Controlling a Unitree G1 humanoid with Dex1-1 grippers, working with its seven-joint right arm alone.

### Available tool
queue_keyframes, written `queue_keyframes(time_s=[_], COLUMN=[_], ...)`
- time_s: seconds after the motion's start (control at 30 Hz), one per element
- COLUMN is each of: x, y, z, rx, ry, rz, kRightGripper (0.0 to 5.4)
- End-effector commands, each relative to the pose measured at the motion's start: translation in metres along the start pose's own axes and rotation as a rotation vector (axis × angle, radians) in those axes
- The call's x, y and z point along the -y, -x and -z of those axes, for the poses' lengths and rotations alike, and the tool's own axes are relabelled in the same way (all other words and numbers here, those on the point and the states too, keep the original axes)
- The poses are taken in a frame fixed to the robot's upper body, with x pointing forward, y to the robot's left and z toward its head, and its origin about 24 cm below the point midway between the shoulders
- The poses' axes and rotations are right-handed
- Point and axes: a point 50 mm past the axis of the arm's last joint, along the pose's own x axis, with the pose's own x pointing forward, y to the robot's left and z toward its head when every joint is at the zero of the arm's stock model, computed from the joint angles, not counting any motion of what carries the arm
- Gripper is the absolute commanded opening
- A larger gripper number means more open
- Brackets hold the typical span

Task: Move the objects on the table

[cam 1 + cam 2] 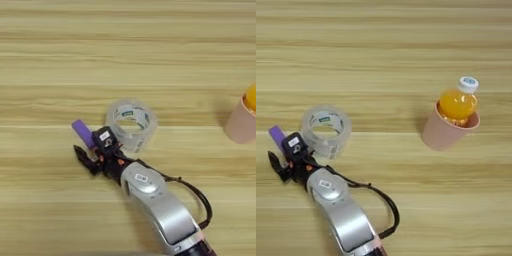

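One purple bar (82, 132), one clear tape roll (131, 123), one pink cup (445, 130) and one orange bottle (458, 102) are counted on the wooden table (128, 50). The small, flat bar is seen beside the right gripper, though a grip cannot be confirmed. The white-capped bottle is stood in the cup at right.

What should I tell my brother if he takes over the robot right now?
Right gripper: at the purple bar, one finger beside it; grip unclear.
Bar lies on the table, left of the tape roll.
Orange bottle stands in the pink cup, far right.
Done: the bottle sits in the cup.
Left: the bar is not lifted yet; probably pick it up next.
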Motion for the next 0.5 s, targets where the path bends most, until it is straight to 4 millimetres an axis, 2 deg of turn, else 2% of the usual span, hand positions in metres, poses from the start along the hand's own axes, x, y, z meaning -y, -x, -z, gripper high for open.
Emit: queue_keyframes(time_s=[0.03, 0.5], x=[0.0002, 0.0055], y=[0.0001, 0.0011], z=[-0.0320, -0.0352], rx=[0.157, 0.176], ry=[0.031, 0.028], rz=[0.002, 0.026], kRightGripper=[3.90, 5.26])
